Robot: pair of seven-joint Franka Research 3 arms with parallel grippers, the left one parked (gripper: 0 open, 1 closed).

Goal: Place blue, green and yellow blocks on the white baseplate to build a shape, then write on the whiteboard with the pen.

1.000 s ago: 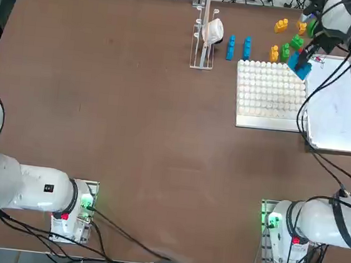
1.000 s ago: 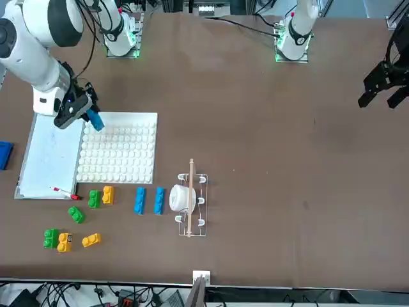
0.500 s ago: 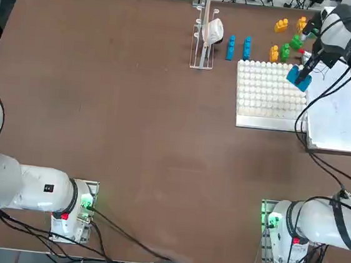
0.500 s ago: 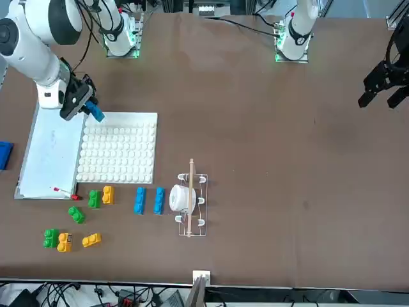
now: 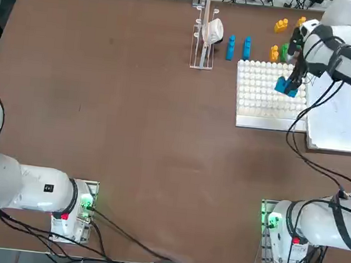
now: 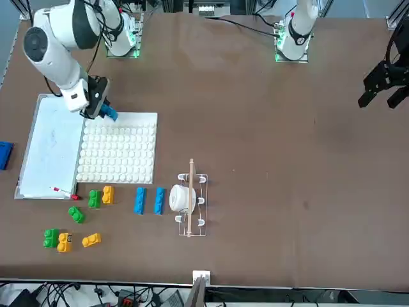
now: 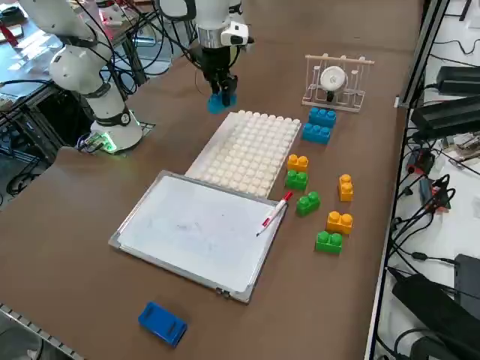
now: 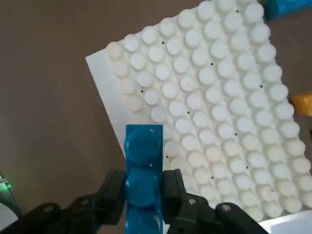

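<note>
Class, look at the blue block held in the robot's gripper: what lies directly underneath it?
The blue block, clamped in the right gripper, hangs above the white baseplate's studded edge and the brown table beside it. The studs right below the block are hidden by it.

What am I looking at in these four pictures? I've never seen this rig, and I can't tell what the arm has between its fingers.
Two white robot arms are bolted to a brown table; only the right one works. The pictures come from overhead, from across the table, from the robot's right side, and from a camera on the wrist. The right gripper is shut on a blue block, held above the edge of the studded white baseplate. Beside the baseplate lies the whiteboard, with the pen across its edge. More blue, green and yellow blocks lie beyond the baseplate, next to a small rack.
</note>
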